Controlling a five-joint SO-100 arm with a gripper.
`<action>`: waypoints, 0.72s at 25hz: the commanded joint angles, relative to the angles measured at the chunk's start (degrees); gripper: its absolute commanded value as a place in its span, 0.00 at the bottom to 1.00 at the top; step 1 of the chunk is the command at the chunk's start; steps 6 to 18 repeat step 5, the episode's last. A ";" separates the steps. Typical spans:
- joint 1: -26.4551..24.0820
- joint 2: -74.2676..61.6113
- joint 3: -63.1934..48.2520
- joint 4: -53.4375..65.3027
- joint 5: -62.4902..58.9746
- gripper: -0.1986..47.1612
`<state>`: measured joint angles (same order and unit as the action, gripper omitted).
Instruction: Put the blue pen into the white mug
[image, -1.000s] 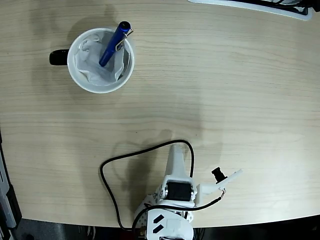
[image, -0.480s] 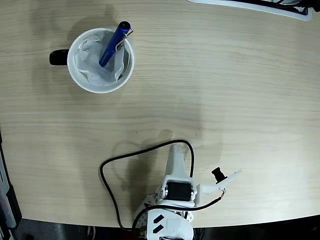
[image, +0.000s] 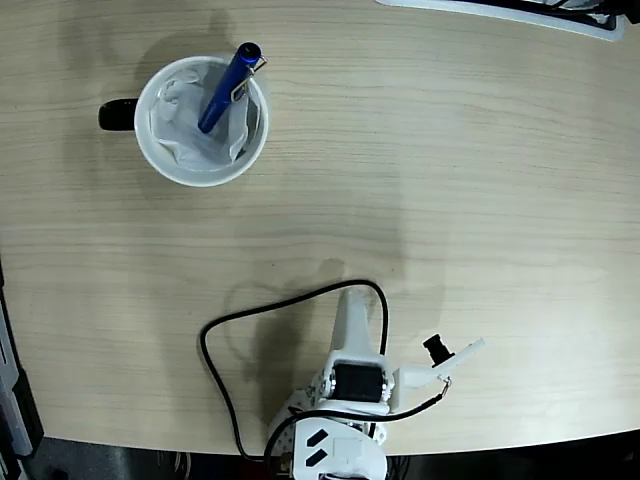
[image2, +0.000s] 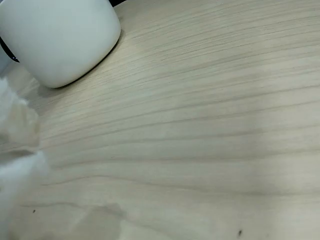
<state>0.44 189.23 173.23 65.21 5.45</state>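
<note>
Where blue pen (image: 225, 90) enters white mug (image: 165, 165), tip hidden.

**An office or lab desk, by the look of it**

The setting reads as a desk in an office or a small lab. The surface is a pale wood-grain laminate table (image: 480, 180) with a curved front edge, of the kind used for office furniture. A white mug (image: 201, 122) holding a blue pen (image: 228, 86) stands on it, ordinary desk things. At the top edge of the fixed view lies a white flat object with dark parts (image: 520, 12), cut off by the frame and not identifiable. A small white robot arm (image: 345, 400) with a loose black cable (image: 225, 340) points to hobby or research work.
</note>
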 joint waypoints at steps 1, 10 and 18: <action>0.09 3.87 -1.14 0.97 0.62 0.01; 0.09 3.87 -1.14 0.97 0.62 0.01; 0.09 3.87 -1.14 0.97 0.62 0.01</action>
